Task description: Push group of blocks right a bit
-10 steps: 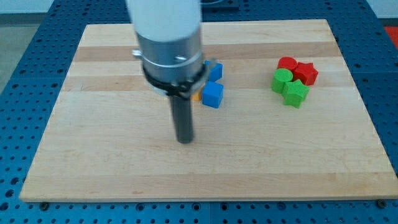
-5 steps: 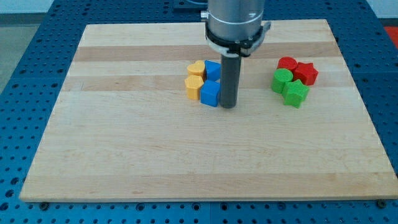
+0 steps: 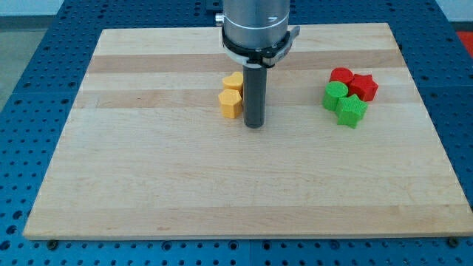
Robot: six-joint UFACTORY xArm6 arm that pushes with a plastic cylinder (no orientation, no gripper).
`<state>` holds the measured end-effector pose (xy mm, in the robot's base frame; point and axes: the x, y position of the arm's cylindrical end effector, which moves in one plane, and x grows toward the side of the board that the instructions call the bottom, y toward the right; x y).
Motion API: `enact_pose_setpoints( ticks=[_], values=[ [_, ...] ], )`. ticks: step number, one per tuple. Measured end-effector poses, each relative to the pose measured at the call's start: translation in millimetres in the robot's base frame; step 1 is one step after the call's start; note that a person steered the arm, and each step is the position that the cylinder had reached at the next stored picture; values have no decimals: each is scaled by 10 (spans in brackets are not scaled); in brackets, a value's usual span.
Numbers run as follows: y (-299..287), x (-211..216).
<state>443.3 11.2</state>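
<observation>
My tip [image 3: 254, 125] rests on the wooden board [image 3: 148, 177] just right of two yellow blocks, a heart-like one [image 3: 233, 80] above a hexagon-like one [image 3: 230, 104]. The rod stands in front of the spot where the two blue blocks sat, and they are hidden behind it. Far to the view's right is a second cluster: a red round block [image 3: 341, 74], a red star [image 3: 363, 86], a green round block [image 3: 335, 95] and a green star [image 3: 352, 110], all touching.
The board lies on a blue perforated table [image 3: 22, 89]. The arm's grey and white body [image 3: 256, 26] hangs over the board's top centre.
The rod swung from the lower left of the yellow and blue cluster to its right side, then shifted a little left, now covering the two blue blocks. The red and green cluster has not moved.
</observation>
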Motion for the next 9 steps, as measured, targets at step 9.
enact_pose_setpoints(
  ticks=[9],
  values=[
    [1375, -325]
  ],
)
